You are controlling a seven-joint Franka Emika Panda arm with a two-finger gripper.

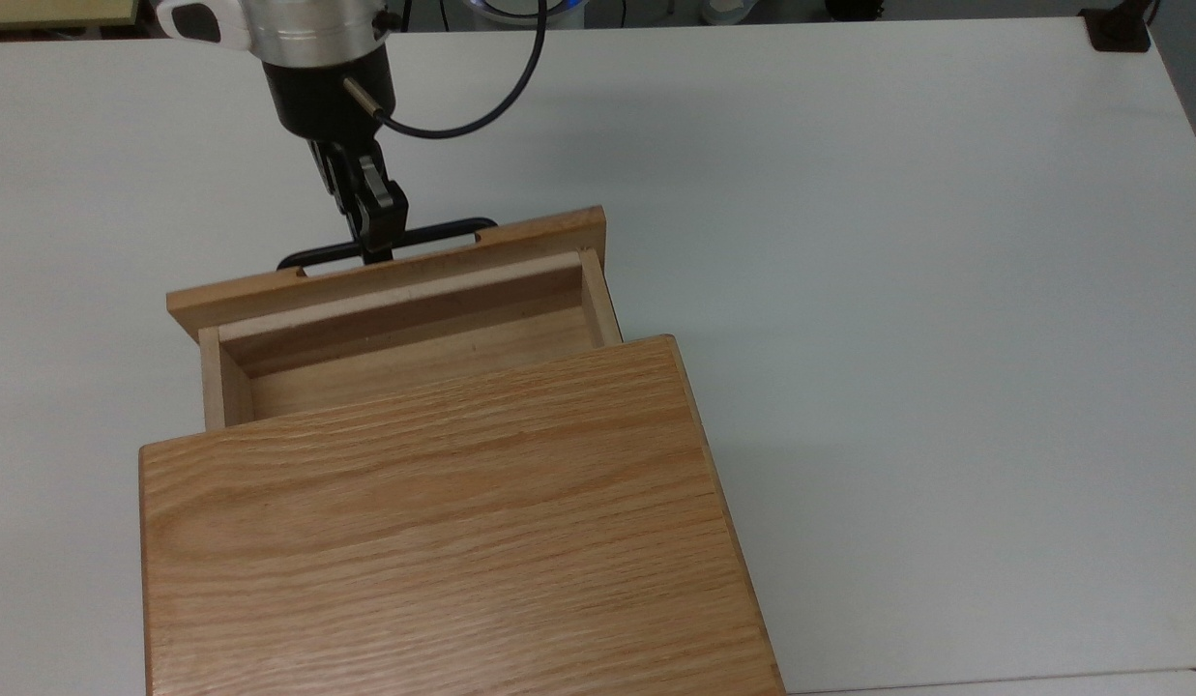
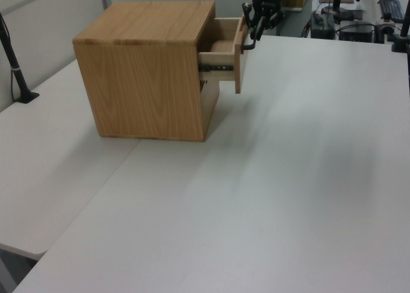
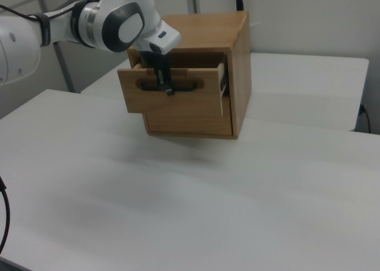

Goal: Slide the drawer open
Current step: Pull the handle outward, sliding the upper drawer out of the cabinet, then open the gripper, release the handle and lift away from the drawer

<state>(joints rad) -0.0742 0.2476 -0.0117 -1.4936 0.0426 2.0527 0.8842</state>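
Top view, L to R: pincer (image 1: pixel 375 246) shut on the black bar handle (image 1: pixel 390 244), gripping near mid-bar; drawer (image 1: pixel 404 329) partly out from under the cabinet top (image 1: pixel 443 522), on the white surface (image 1: pixel 897 290). Handle's long axis runs roughly across the top view, approx. parallel to the front panel; drawer lies below the pincer, so the pull prob. goes toward the top edge. Left view shows the side slide rail (image 2: pixel 214 66); right view shows the front panel (image 3: pixel 172 99) face-on.

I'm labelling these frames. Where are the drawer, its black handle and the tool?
drawer (image 1: pixel 414 353): top view, on its bare inner floor.
black handle (image 1: pixel 443 232): top view, on the bar right of the tool.
tool (image 1: pixel 377 253): top view, at its fingertips on the handle.
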